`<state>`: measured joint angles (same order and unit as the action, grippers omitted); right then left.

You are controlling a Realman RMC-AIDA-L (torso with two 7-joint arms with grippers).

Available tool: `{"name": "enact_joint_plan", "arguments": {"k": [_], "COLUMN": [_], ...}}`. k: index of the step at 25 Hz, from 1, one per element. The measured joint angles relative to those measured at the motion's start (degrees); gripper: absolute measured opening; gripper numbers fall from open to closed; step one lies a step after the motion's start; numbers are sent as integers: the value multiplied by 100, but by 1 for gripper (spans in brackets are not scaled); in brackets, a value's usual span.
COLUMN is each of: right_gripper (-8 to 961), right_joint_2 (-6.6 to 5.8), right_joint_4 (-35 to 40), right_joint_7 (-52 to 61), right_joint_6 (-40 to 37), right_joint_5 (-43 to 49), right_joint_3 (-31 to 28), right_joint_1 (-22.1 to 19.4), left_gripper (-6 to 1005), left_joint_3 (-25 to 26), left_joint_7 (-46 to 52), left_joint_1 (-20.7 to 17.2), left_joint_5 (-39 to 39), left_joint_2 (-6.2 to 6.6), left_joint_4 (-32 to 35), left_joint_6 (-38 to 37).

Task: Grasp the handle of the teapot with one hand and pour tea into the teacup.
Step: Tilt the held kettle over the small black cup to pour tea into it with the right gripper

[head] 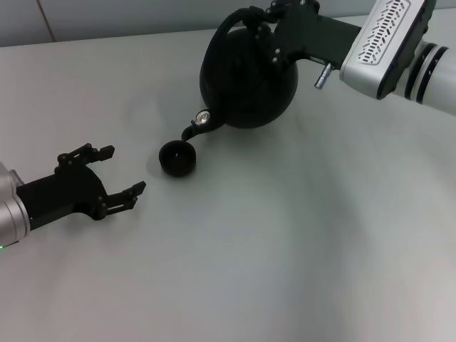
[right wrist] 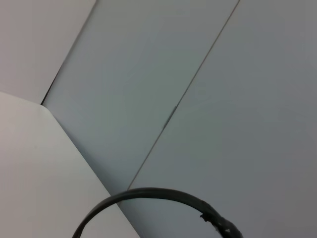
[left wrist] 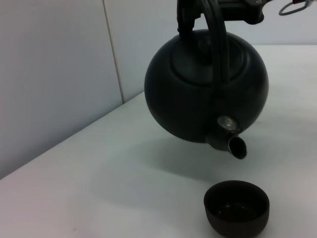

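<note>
Jaws of the right gripper (head: pixel 274 21) pinched the arched black handle (head: pixel 229 25), tipping the round matte-black teapot (head: pixel 246 78) spout-down over the small black teacup (head: pixel 177 157); left gripper (head: pixel 114 174) rested spread

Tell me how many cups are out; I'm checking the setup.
1. The teacup stands on the table, just below the spout of the tilted teapot. None seem hidden.

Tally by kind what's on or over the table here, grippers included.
Teapots: 1, the teapot, held off the table by its handle
Teacups: 1, the teacup
Grippers: 2, left gripper, right gripper
Total: 4
</note>
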<state>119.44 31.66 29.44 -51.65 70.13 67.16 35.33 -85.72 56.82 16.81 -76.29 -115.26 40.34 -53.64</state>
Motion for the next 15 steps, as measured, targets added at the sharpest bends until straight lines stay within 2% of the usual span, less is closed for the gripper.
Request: {"name": "enact_joint_plan", "arguments": {"k": [15], "right_gripper": [73], "right_joint_2": [-1], "right_joint_4": [142], "right_joint_7": [47], "right_joint_6": [240], "right_joint_5": [12], "right_joint_3": [262], "right_joint_1": [-1], "left_gripper": [843], "left_joint_3": [216], "left_joint_7": [30], "left_joint_1": [42], "left_joint_5": [-167], "left_joint_2": [-49], "left_joint_4": [-18], "left_joint_6": [-27]}}
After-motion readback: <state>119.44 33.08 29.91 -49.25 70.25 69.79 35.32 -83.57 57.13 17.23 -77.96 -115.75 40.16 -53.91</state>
